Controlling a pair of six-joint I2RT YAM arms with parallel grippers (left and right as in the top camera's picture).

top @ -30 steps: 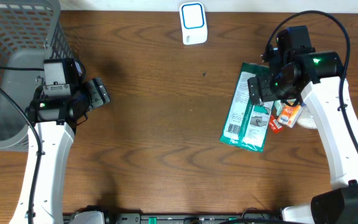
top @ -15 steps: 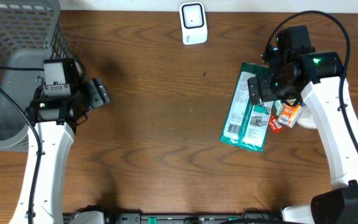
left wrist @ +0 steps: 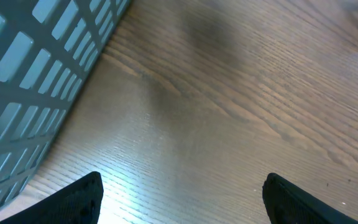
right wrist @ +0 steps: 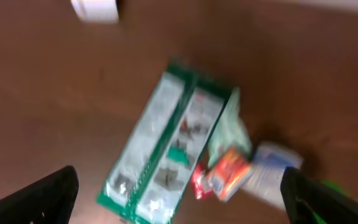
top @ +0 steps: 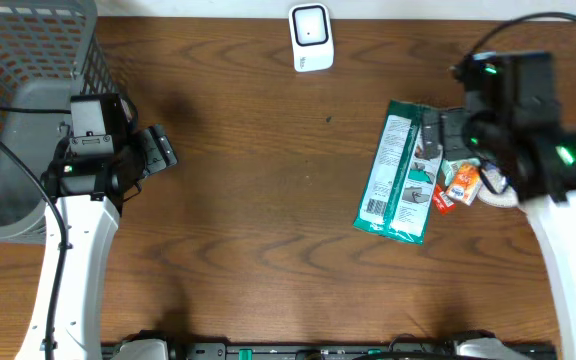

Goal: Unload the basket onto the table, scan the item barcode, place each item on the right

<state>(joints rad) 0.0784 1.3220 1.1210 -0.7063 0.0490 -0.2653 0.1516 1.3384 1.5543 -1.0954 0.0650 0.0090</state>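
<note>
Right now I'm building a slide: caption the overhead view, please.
Open right gripper hovers over a green packet; open left gripper sits beside the grey basket, white scanner at the far edge.

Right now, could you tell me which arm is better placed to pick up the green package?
The right: its open gripper hovers by the green package, while the left gripper sits far off by the grey basket.
</note>
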